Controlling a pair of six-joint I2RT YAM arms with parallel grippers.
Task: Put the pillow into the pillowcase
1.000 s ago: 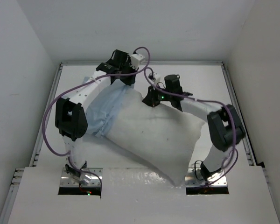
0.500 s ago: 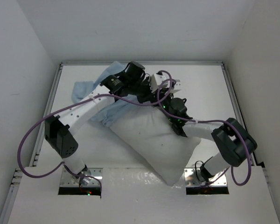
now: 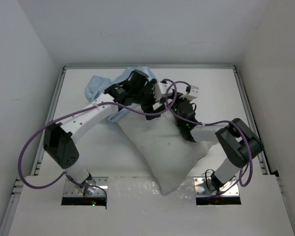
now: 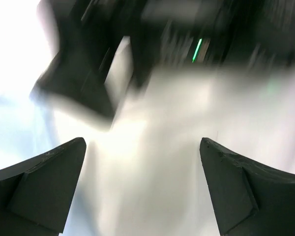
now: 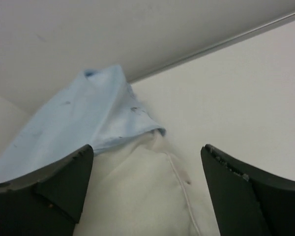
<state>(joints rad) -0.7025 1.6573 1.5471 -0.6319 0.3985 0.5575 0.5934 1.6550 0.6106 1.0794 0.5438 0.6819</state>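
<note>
Pillow (image 3: 167, 147): we see it white, puffy.
Pillowcase (image 3: 96, 86): blue, wrinkly, over one corner.
Left gripper (image 4: 142, 143), right gripper (image 5: 146, 147): both wide apart, empty.

Overhead from behind; close wrist views; right one sharing the pillow (image 3: 169, 147)

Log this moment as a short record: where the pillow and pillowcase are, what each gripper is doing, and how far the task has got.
pillow: lies diagonally on the table, mostly bare
pillowcase: bunched at the pillow's far end, draped over that end only
left gripper: open, holds nothing; its view is blurred
right gripper: open, over the pillow's far end, holds nothing
progress: pillow almost wholly outside the pillowcase
</note>
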